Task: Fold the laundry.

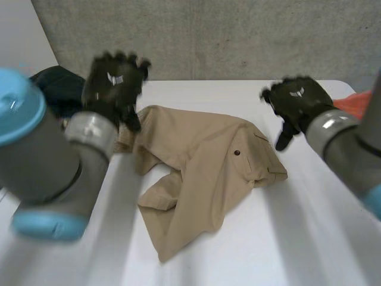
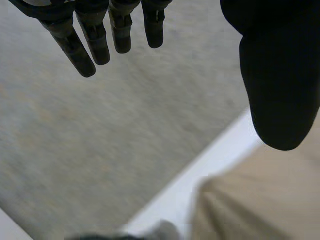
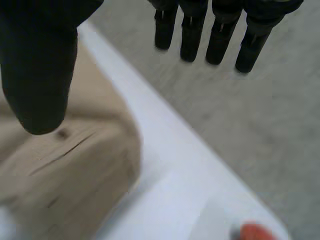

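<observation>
Left fingers: straight and fanned apart, thumb held wide, nothing between them.
Right fingers: straight, set side by side with small gaps, thumb out to the side, holding nothing.
Left hand: raised over the far-left corner of the tan garment; it does not touch the cloth.
Right hand: raised just beside the garment's far-right corner, near the pocket slit and the dark button.
Laundry: the tan garment lies crumpled and unfolded in the middle of the white table, one broad end toward the far edge, a narrower tail toward the robot.
Bearing from the fingers: in the head view, the bulk of the cloth lies at about 4 o'clock from the left hand and about 8 o'clock from the right.
Long axis: roughly from 1 o'clock to 7 o'clock across the table.
Nearer hand: by this reading the left, already above cloth; the right sits just off the edge.
Next move, as judged: each hand needs to drop onto its own far corner before any fold begins.
Bystanders: a dark garment at 9 o'clock of the left hand; an orange cloth at 3 o'clock of the right; a concrete wall behind.
</observation>
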`<move>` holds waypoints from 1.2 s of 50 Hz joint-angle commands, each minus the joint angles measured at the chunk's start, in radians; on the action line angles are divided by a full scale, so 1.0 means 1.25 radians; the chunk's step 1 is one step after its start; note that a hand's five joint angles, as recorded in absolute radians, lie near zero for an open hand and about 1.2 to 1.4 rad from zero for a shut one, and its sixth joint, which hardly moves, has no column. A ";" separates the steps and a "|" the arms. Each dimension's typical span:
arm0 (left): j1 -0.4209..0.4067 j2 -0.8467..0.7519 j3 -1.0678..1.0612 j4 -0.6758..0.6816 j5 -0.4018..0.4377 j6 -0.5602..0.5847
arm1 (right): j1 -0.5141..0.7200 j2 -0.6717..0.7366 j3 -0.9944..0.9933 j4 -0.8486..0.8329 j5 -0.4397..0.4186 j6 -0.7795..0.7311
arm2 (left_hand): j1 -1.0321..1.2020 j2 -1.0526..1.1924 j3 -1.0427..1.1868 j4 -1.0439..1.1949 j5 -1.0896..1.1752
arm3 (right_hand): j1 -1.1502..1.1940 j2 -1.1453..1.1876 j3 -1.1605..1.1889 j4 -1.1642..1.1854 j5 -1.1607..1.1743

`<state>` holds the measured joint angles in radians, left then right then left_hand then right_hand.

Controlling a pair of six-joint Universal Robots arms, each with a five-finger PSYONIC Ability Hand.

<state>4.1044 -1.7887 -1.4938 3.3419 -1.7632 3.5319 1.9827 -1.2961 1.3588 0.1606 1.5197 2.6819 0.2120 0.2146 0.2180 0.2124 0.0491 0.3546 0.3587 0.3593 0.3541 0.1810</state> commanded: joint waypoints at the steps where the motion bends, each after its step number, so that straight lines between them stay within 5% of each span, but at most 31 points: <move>1: -0.090 0.076 -0.204 -0.116 0.034 -0.090 | -0.102 -0.065 0.123 0.149 -0.170 -0.101 | 0.126 0.124 0.121 0.125 0.116 | 0.276 0.273 0.272 0.276 0.275; 8: -0.138 0.035 -0.275 -0.143 0.019 -0.137 | -0.148 -0.039 0.231 0.095 -0.225 -0.149 | 0.081 0.079 0.076 0.081 0.072 | 0.216 0.212 0.212 0.216 0.215; 17: -0.141 -0.142 -0.213 -0.090 -0.007 -0.138 | -0.131 0.093 0.301 -0.256 -0.265 -0.059 | 0.083 0.081 0.078 0.083 0.074 | 0.047 0.043 0.043 0.047 0.046; 24: -0.142 -0.228 -0.141 -0.069 -0.023 -0.107 | -0.095 0.181 0.273 -0.369 -0.255 -0.063 | 0.168 0.166 0.163 0.167 0.158 | 0.018 0.015 0.014 0.018 0.017; 28: -0.146 -0.254 -0.111 -0.057 -0.031 -0.091 | -0.088 0.216 0.252 -0.385 -0.247 -0.085 | 0.374 0.372 0.369 0.374 0.365 | 0.287 0.284 0.284 0.288 0.286; 31: -0.142 -0.261 -0.091 -0.025 -0.056 -0.080 | -0.087 0.228 0.237 -0.401 -0.245 -0.092 | 0.897 0.895 0.892 0.896 0.887 | 0.736 0.732 0.732 0.736 0.735; 37: -0.115 -0.165 -0.082 -0.002 -0.127 -0.101 | -0.091 0.168 0.220 -0.385 -0.201 -0.069 | 0.947 0.945 0.943 0.947 0.938 | 0.833 0.830 0.830 0.834 0.833; 48: -0.066 0.161 0.020 -0.042 -0.022 -0.160 | -0.156 -0.099 -0.013 -0.101 -0.242 0.137 | 0.947 0.945 0.943 0.947 0.938 | 0.833 0.830 0.830 0.834 0.833; 60: -0.013 0.184 0.318 -0.126 -0.044 -0.267 | -0.176 -0.074 -0.357 -0.024 -0.228 0.382 | 0.947 0.945 0.943 0.947 0.938 | 0.833 0.830 0.830 0.834 0.833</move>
<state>4.0500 -1.5325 -1.2621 3.2089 -1.8001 3.2617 1.7571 -1.4480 1.0765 0.1503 1.2126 3.0570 1.1621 1.1962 1.1849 1.1965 0.9763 1.0875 1.1738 1.1870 1.1911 0.9970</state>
